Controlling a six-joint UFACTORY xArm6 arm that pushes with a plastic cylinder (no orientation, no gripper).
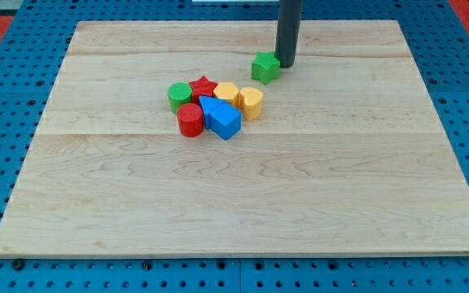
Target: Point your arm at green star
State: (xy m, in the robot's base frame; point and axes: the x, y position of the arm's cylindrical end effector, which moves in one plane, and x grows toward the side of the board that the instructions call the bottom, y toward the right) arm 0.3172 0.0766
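The green star lies on the wooden board near the view's top, right of centre. My tip stands just to the star's right, touching or almost touching it. The dark rod rises straight up out of the view's top.
A cluster of blocks sits lower left of the star: a green cylinder, a red star, a yellow block, a yellow heart-like block, a red cylinder and two blue blocks. A blue pegboard surrounds the board.
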